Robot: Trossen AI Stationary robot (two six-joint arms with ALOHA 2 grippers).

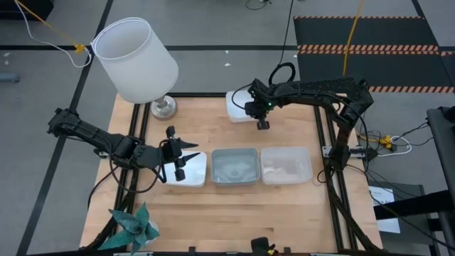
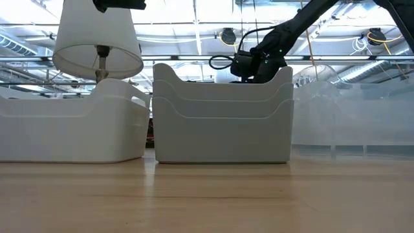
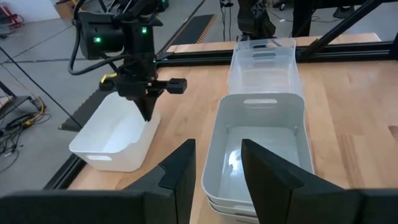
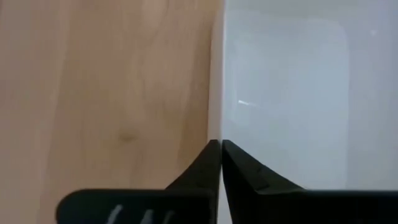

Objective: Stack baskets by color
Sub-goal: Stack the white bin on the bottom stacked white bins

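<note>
I'm watching the right gripper (image 1: 262, 124) working at the far side of the tabletop (image 1: 234, 213), on the near wall of a lone white basket (image 1: 240, 107). In the right wrist view its fingers (image 4: 208, 163) are pinching together on the basket's thin rim — one tip outside over the wood, the other inside the bin. The left wrist view is showing the same: that gripper (image 3: 147, 112) pointing down onto the wall of the white basket (image 3: 115, 134).

The left gripper (image 1: 178, 158) is hovering over the white basket stack (image 1: 188, 171) at the left end of a row across the middle of the tabletop. Its fingers (image 3: 179, 169) are standing partly apart and holding nothing.

Beside that stack is sitting the grey-blue basket stack (image 1: 235, 167) — three nested rims are showing in the low view (image 2: 223, 116) — and next to it the clear basket stack (image 1: 286, 165). The three stacks are lying just beside one another, well apart from the lone white basket.

A white lampshade (image 1: 135, 60) is standing at the far left corner.
</note>
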